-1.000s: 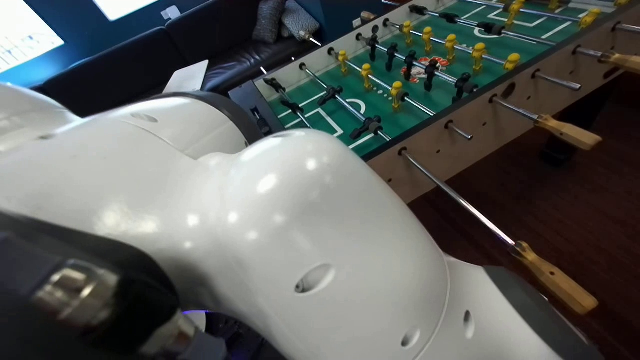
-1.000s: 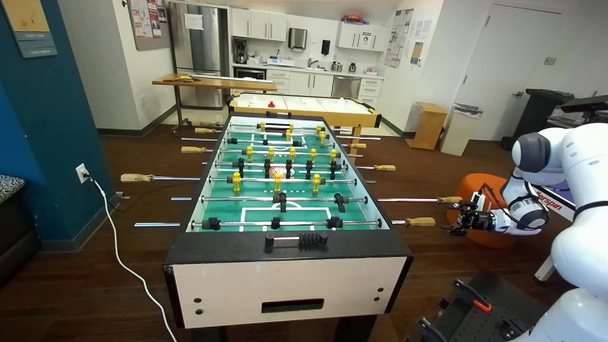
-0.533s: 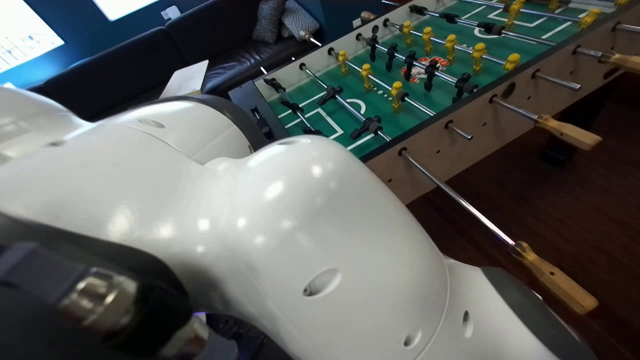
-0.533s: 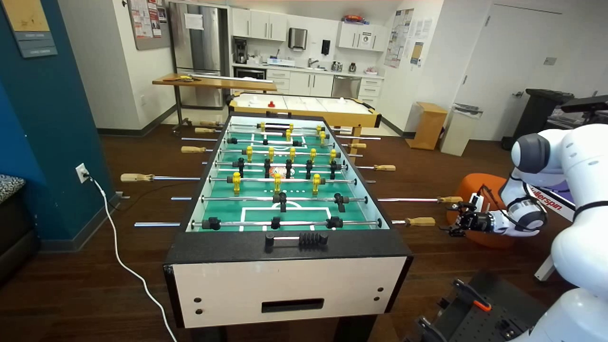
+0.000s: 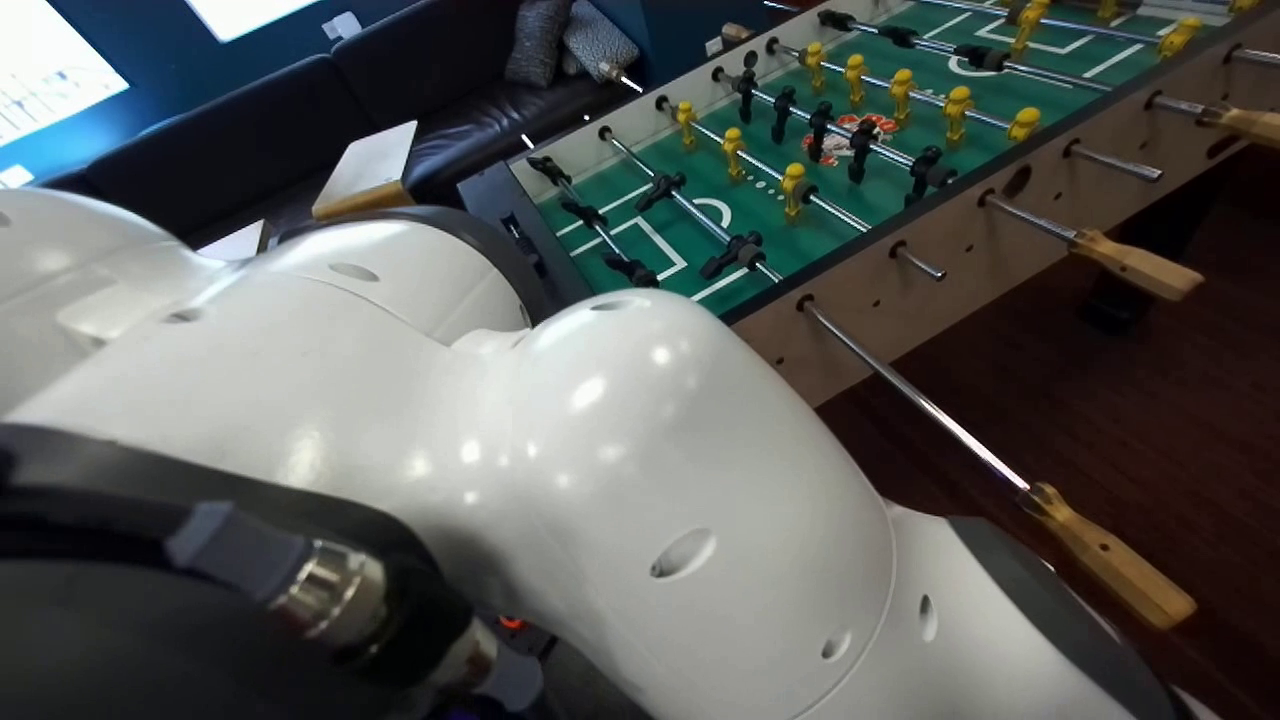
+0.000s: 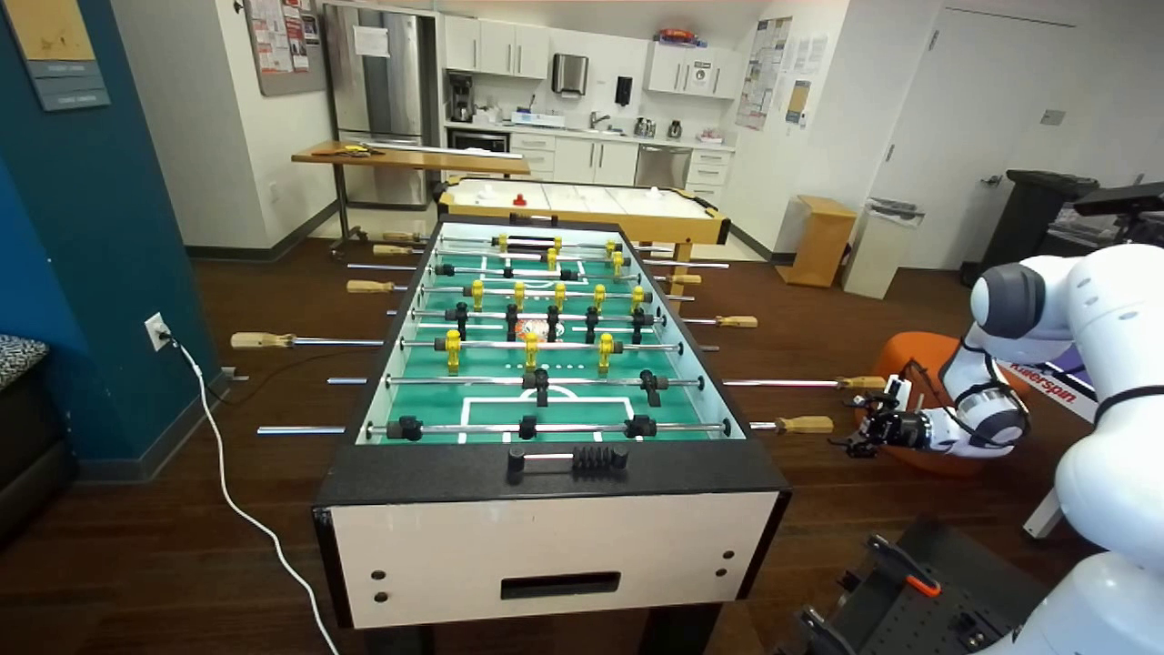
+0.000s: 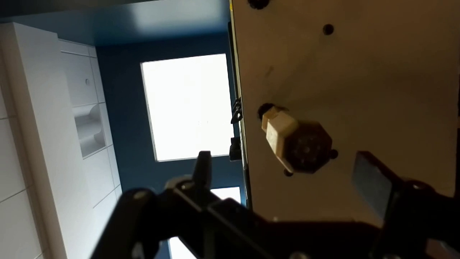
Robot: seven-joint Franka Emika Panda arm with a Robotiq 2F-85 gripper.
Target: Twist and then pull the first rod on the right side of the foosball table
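While the gripper (image 7: 283, 156) is holding its two fingers (image 7: 372, 181) wide apart, one handle (image 7: 300, 144) is showing nearly end-on beyond the gap between them in the wrist view. In an exterior view, the first rod (image 6: 582, 428) is lying across the table (image 6: 455, 546) at its near end, carrying three black figures (image 6: 528, 427), and its handle is jutting out near the gripper. The next rod (image 6: 596, 383) is bearing two black figures; the third rod (image 6: 568, 346) is bearing three yellow figures (image 6: 531, 349)
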